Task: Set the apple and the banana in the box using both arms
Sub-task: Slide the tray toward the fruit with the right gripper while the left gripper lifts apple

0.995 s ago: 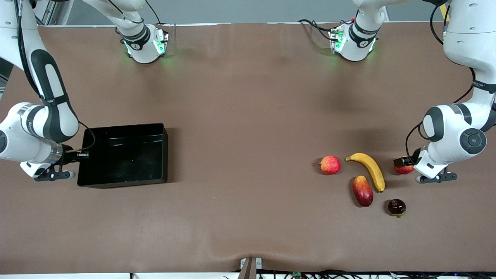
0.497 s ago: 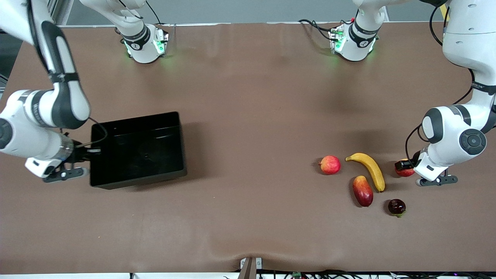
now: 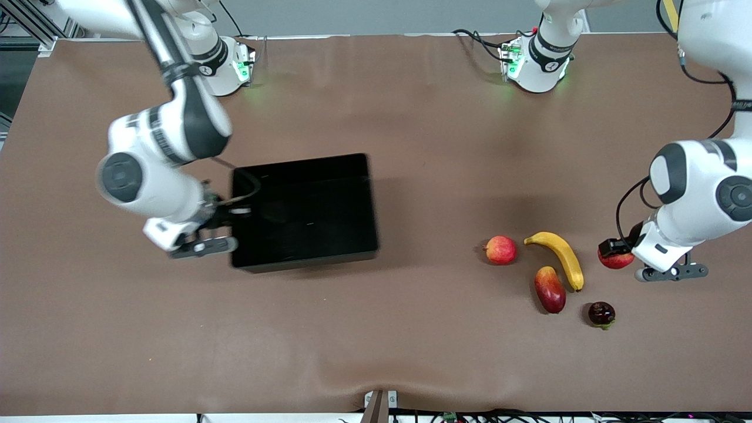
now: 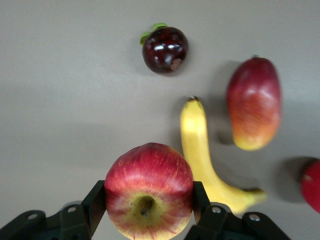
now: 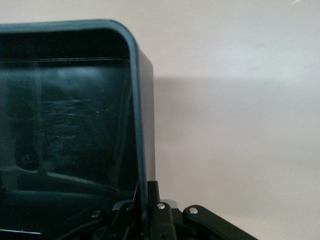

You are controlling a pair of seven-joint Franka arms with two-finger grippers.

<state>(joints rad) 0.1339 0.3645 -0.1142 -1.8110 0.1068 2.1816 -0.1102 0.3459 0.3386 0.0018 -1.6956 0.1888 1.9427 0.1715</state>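
A big brown table (image 3: pixel 376 329) fills almost the whole front view. Its top is smooth and a bit shiny, with soft wrinkles near the edge closest to the front camera. Soft dark shadows lie on it. Green light glows on the brown top in 2 spots at the top edge. Above the table runs a strip of grey floor (image 3: pixel 382 16). Black cables (image 3: pixel 529 416) lie along the near edge.
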